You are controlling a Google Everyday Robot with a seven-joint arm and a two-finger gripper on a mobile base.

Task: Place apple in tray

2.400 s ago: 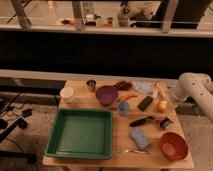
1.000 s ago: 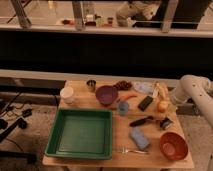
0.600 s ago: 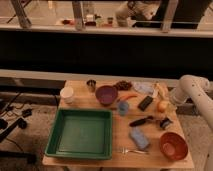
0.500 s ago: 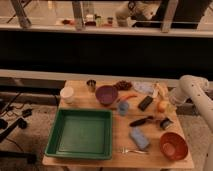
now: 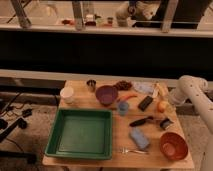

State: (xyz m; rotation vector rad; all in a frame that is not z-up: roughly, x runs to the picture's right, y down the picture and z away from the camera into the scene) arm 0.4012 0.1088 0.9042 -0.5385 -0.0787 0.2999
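Apple [image 5: 162,105] sits near the surface's [image 5: 120,126] 3 o'clock edge, gripper [image 5: 168,101] right at it; whether it grips, you cannot tell. Toward the tray [image 5: 79,154] at 8 o'clock, a low carry could knock the cup [image 5: 123,107].
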